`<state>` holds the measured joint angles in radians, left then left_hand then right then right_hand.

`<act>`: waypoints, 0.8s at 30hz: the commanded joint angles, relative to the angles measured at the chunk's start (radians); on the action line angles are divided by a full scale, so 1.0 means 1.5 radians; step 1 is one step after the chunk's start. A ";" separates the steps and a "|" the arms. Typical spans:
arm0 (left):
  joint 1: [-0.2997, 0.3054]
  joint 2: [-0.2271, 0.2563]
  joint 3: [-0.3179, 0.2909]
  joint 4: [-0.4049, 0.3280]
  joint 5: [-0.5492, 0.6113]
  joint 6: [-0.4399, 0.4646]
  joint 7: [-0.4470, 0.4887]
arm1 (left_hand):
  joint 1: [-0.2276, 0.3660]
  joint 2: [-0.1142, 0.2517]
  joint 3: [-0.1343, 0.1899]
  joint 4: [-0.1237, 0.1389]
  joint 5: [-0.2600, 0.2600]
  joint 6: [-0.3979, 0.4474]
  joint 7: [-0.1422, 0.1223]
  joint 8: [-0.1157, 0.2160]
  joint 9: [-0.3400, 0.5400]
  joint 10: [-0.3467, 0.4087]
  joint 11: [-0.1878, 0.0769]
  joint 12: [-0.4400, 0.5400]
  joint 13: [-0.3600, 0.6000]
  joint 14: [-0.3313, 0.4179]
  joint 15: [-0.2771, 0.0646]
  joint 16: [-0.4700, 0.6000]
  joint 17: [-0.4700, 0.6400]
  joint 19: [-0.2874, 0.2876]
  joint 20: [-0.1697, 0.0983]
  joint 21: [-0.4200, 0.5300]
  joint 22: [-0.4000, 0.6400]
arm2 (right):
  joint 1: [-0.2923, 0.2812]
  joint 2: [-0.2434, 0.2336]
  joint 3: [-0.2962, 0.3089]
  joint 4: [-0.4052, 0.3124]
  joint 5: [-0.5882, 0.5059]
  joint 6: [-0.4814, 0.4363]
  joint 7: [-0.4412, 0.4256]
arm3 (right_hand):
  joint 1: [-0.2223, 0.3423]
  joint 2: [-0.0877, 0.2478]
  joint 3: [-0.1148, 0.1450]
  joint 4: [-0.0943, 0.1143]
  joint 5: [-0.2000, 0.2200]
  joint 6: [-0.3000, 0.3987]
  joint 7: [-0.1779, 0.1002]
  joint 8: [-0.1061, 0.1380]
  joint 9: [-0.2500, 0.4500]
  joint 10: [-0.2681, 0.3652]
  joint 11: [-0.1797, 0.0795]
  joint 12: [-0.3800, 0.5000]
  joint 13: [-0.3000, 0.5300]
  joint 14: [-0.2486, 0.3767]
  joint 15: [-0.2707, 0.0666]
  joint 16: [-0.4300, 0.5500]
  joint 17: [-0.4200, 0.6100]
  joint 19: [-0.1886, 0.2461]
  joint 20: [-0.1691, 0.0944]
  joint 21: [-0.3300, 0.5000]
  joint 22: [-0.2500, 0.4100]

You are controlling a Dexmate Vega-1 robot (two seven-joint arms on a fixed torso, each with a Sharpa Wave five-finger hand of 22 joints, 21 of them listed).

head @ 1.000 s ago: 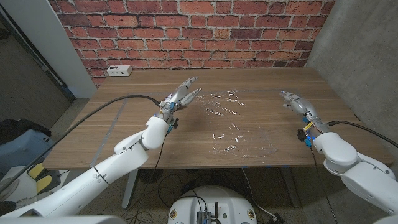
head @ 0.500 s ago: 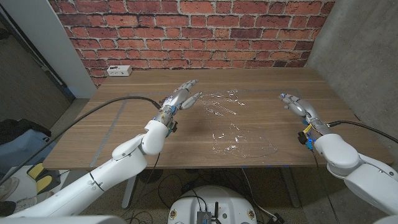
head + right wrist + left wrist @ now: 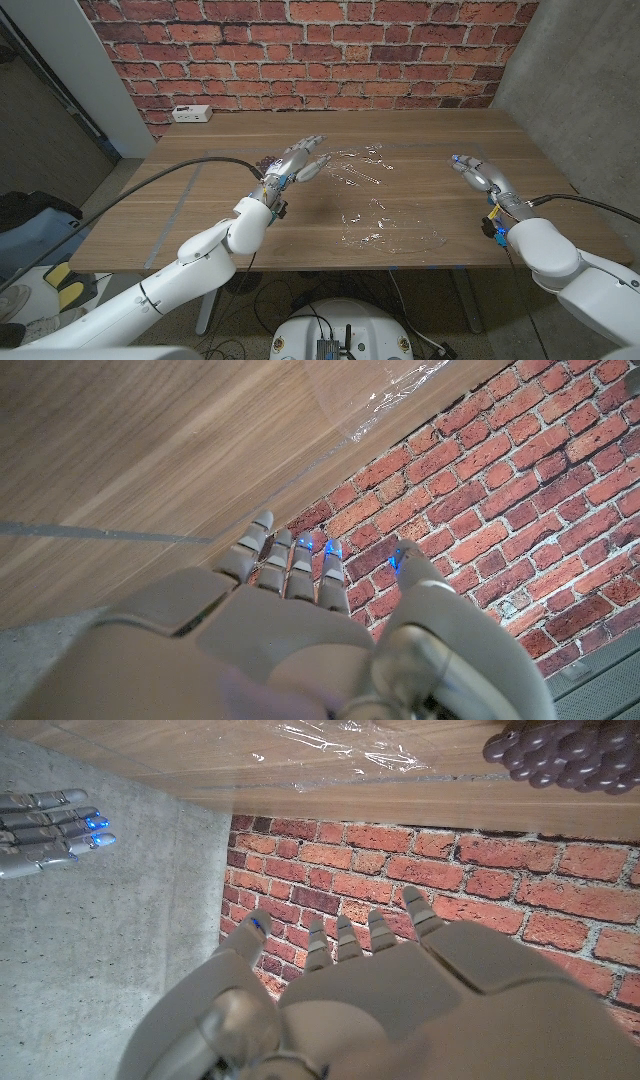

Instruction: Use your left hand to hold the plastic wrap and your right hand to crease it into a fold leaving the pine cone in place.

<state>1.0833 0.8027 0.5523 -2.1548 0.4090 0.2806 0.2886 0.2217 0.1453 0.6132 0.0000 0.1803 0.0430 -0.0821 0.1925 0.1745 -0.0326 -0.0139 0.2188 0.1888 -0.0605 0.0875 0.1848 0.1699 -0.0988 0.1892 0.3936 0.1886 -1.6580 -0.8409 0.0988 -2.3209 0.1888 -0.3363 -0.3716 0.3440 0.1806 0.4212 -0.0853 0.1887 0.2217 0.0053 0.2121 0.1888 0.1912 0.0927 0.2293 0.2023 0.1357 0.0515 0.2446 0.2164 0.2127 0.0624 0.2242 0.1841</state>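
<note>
Head view has your left hand [image 3: 300,163] spread and holding nothing at the plastic wrap's [image 3: 385,215] far-left edge, pine cone [image 3: 568,750] just beside it; your right hand [image 3: 478,172] hovers released, well apart from the wrap.

- Bare table [image 3: 200,190] is being left open around the plastic wrap [image 3: 385,215].
- The wrap's far-left edge is being crowded by the pine cone [image 3: 565,750] and left hand [image 3: 300,160].

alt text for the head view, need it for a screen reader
A sheet of clear plastic wrap lies crinkled on a wooden table before a red brick wall. The robot's left hand, fingers spread, reaches the wrap's left edge, while its right hand hovers open off to the right. A white power strip sits at the table's far left.
</note>
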 commanded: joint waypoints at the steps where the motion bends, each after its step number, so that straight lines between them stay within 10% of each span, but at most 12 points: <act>1: 0.005 0.011 0.006 -0.017 0.011 0.007 -0.033 | 0.002 -0.005 -0.003 -0.001 -0.003 0.004 0.001 0.003 0.003 -0.001 0.002 0.003 0.001 0.001 -0.002 0.000 0.004 -0.005 0.001 -0.002 0.002 | -0.016 0.005 0.000 -0.038 -0.048 -0.066 0.005 | 0.006 0.003 0.003 0.002 -0.002 0.004 -0.004 -0.001 0.001 0.006 0.001 -0.002 0.003 0.001 -0.003 0.003 0.003 0.003 -0.001 0.001 0.002; 24: -0.002 0.018 0.031 -0.020 0.040 -0.006 -0.080 | 0.002 -0.007 -0.004 -0.003 -0.003 0.009 0.001 0.001 0.003 -0.001 0.000 0.001 0.001 -0.003 -0.005 -0.002 0.003 -0.008 -0.001 -0.005 0.002 | -0.040 0.015 -0.017 -0.079 -0.106 -0.144 -0.001 | 0.012 0.003 0.007 0.004 -0.002 0.004 -0.006 -0.003 0.001 0.003 -0.003 -0.004 0.004 0.002 -0.009 0.005 0.005 0.004 -0.002 0.001 0.002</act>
<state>1.0837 0.8214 0.5849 -2.1804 0.4539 0.2850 0.2034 0.2217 0.1453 0.6104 -0.0028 0.1804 0.0519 -0.0803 0.1925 0.1745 -0.0328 -0.0141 0.2188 0.1886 -0.0641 0.0839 0.1849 0.1721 -0.1041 0.1837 0.3910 0.1884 -1.7056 -0.8271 0.0848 -2.4105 0.0616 -0.5030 -0.3699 0.3480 0.1845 0.4252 -0.0813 0.1887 0.2271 -0.0001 0.2122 0.1886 0.1911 0.0928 0.2236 0.2074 0.1353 0.0442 0.2446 0.2213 0.2126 0.0625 0.2242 0.1840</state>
